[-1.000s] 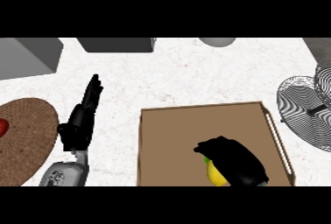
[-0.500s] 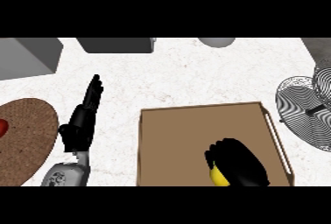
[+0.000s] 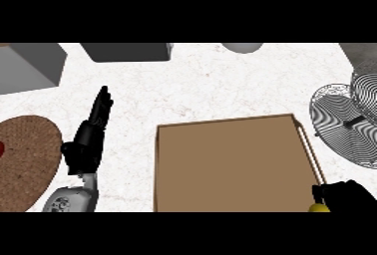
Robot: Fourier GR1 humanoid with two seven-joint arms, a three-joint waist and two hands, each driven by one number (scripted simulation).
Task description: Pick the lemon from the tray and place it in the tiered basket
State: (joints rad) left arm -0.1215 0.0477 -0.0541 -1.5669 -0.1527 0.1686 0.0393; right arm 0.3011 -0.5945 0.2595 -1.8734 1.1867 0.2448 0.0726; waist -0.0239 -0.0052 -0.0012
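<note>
Right hand (image 3: 347, 195), at the lower right just off the tray (image 3: 228, 164) corner, is curled round the lemon (image 3: 317, 207), only a yellow tip showing beneath it. Up and right stands the wire basket (image 3: 346, 124), nearer this hand than the open, resting left hand (image 3: 87, 144). Half a second ago hand and lemon were over the tray's board.

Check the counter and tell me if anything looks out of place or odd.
Nothing is spilled, tipped or damaged. The tray lies flat, its surface bare. The right hand is curled over the lemon just off the tray's lower right corner. The tiered basket stands at the right edge. The left hand rests open beside the tray.
</note>
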